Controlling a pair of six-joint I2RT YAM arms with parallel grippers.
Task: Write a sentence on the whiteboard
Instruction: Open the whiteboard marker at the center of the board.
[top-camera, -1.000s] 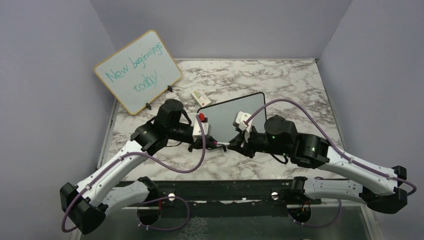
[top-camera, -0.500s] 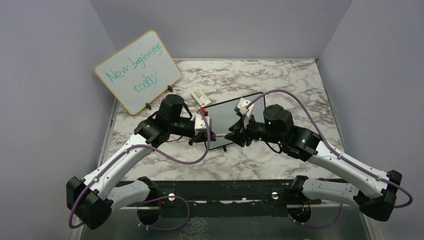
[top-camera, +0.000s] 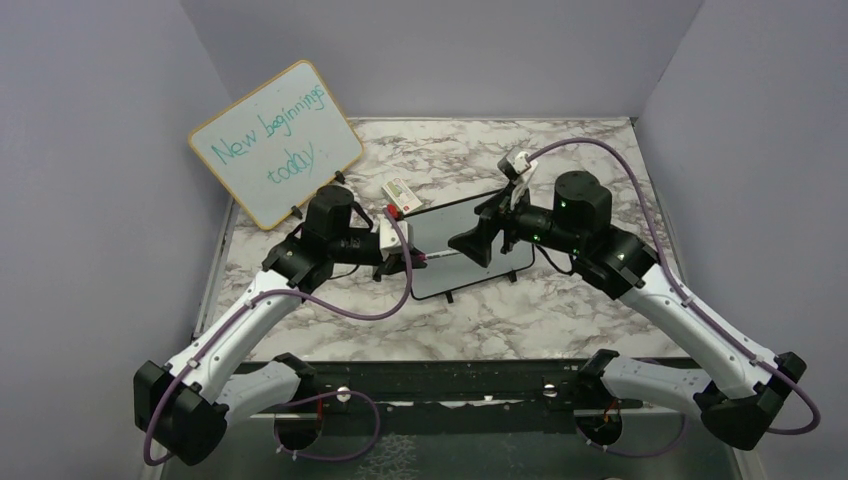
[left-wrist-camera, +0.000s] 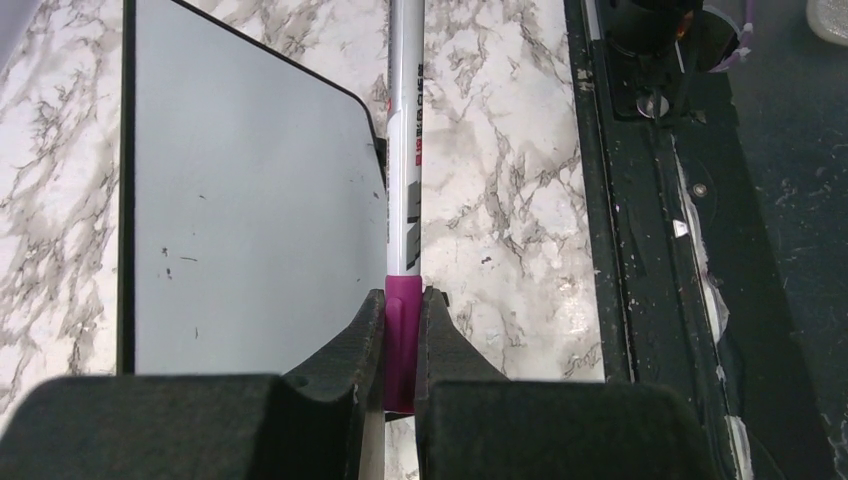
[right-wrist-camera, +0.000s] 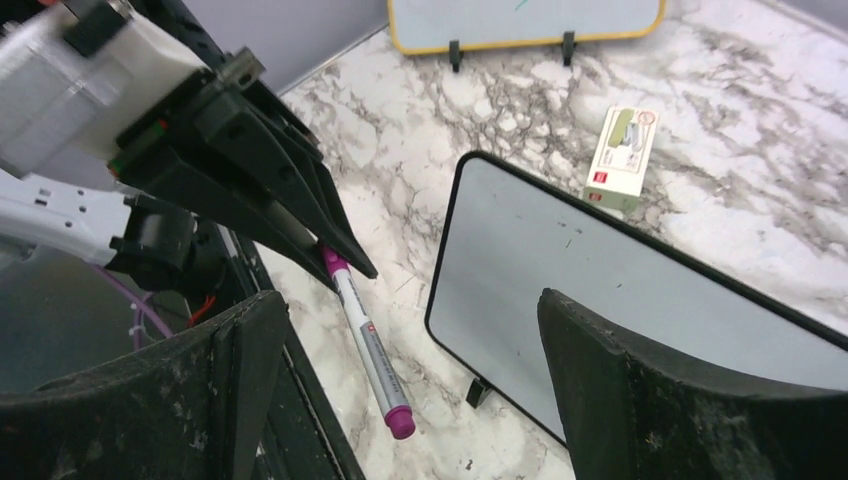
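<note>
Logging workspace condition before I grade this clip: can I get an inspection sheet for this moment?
Surface: marbled table; damage: nothing seen.
Job's things: whiteboard up on its little feet, nothing written, only tiny specks. The marker is held beside its edge, not touching; the purple cap appears to be on.
Clutter: small box behind the whiteboard; wood-framed board with teal writing at back left.
Grippers: left gripper shut on the marker's end; right gripper wide open, holding nothing.
Cables: a purple cable loops along each arm; snags: nothing seen.
Surroundings: plain walls on three sides; black rail at the near edge.
</note>
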